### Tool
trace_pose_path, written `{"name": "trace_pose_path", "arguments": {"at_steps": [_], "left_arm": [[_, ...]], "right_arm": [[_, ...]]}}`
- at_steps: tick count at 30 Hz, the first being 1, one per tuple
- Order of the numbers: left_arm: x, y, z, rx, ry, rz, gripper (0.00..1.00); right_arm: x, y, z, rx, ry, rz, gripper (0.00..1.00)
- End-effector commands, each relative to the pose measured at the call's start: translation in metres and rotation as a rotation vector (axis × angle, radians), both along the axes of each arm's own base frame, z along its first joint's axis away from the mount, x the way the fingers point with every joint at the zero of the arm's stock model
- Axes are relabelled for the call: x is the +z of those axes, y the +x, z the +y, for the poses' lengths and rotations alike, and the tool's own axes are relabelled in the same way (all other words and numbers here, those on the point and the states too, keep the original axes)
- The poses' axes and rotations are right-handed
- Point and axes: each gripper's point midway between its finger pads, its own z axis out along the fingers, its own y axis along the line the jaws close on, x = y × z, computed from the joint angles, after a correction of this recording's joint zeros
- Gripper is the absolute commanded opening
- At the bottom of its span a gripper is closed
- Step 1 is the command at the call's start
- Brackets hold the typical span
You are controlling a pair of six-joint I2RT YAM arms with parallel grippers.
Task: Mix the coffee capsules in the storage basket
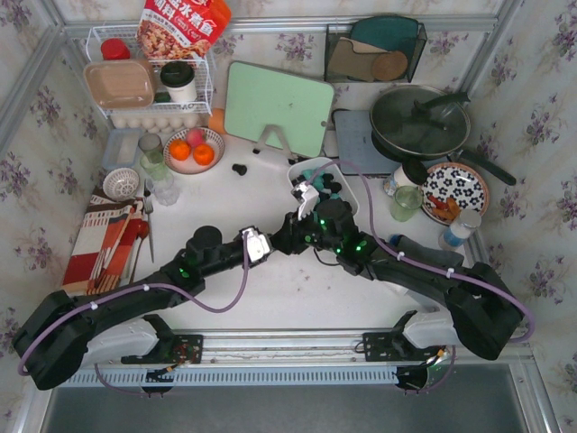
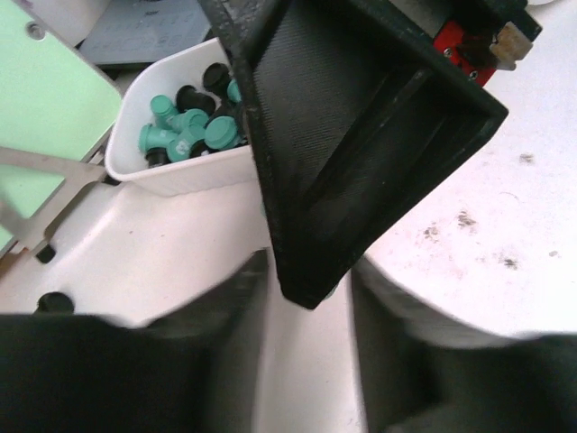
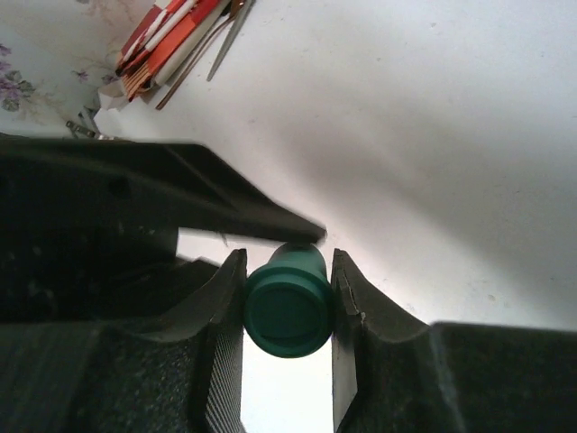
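- The storage basket (image 1: 297,171) sits on the white worktop (image 1: 270,298) just ahead of both arms. Its smooth white wall shows plainly in the left wrist view.
- The coffee capsules (image 2: 180,135) lie heaped inside the basket, teal-green and black jumbled together, some on their sides.
- The right hand (image 3: 287,271) is closed on a single teal capsule (image 3: 287,311), with a finger pad pressed against each side and the round end facing the camera.
- From overhead, this hand is at the basket's near left corner. The frames do not show whether the held capsule hangs over the basket or just outside it.
- The left hand (image 2: 309,289) is near the basket's near left side, close beside the right hand. Its fingers stand a little apart and bare worktop shows in the gap (nothing visible is held there).
- A dark part of the right arm fills much of the left wrist view and hides the basket's right half.
- A small dark round thing (image 2: 54,302) lies on the worktop left of the basket and apart from it. It looks like a black capsule, though it is too blurred to be sure.
- A pale green cutting board (image 1: 275,108) stands propped just behind and left of the basket.
- A red striped cloth (image 1: 99,239) with cutlery on it lies well to the basket's left.
- A lidded pan (image 1: 419,122) sits behind and right of the basket.
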Motion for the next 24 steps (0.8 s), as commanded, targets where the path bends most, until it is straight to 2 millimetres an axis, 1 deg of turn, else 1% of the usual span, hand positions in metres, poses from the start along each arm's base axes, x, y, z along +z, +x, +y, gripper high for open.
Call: {"name": "trace_pose_path", "arguments": {"at_steps": [1,2,3,4,5,6,9,12,14,16,17,19,23,24], "left_arm": [[0.013,0.015,0.003,0.079,-0.035,-0.024,0.59],[0.011,0.016,0.004,0.087,-0.033,-0.022,0.70],[0.011,0.017,0.005,0.095,-0.031,-0.023,0.75],[0.011,0.018,0.006,0.105,-0.032,-0.024,0.97],[0.011,0.019,0.008,0.114,-0.033,-0.025,1.00],[0.010,0.020,0.009,0.125,-0.034,-0.025,0.99],[0.012,0.024,0.015,0.173,-0.038,-0.022,0.99],[0.013,0.030,0.025,0.237,-0.052,-0.032,0.99],[0.016,0.033,0.031,0.278,-0.064,-0.040,0.99],[0.019,0.040,0.038,0.335,-0.076,-0.035,0.99],[0.019,0.043,0.041,0.364,-0.077,-0.032,0.99],[0.018,0.052,0.048,0.436,-0.077,-0.019,0.99],[0.015,0.065,0.062,0.553,-0.065,0.000,0.99],[0.015,0.066,0.064,0.574,-0.067,0.005,0.99]], "right_arm": [[0.000,0.015,-0.007,-0.051,-0.009,-0.001,0.10],[-0.001,0.020,-0.011,-0.065,-0.011,0.000,0.10],[0.000,0.026,-0.014,-0.083,-0.011,-0.003,0.09],[-0.001,0.034,-0.020,-0.108,-0.019,-0.007,0.09],[-0.002,0.043,-0.027,-0.140,-0.031,-0.016,0.08],[-0.002,0.052,-0.035,-0.173,-0.049,-0.030,0.08],[0.000,0.087,-0.066,-0.323,-0.115,-0.089,0.05],[0.000,0.119,-0.098,-0.473,-0.199,-0.159,0.03],[-0.004,0.140,-0.120,-0.575,-0.276,-0.202,0.03],[-0.007,0.162,-0.143,-0.661,-0.310,-0.221,0.03],[-0.010,0.171,-0.150,-0.687,-0.318,-0.224,0.03],[-0.028,0.189,-0.162,-0.725,-0.349,-0.201,0.04],[-0.056,0.216,-0.171,-0.752,-0.368,-0.141,0.07],[-0.058,0.222,-0.169,-0.749,-0.364,-0.129,0.08]]}}
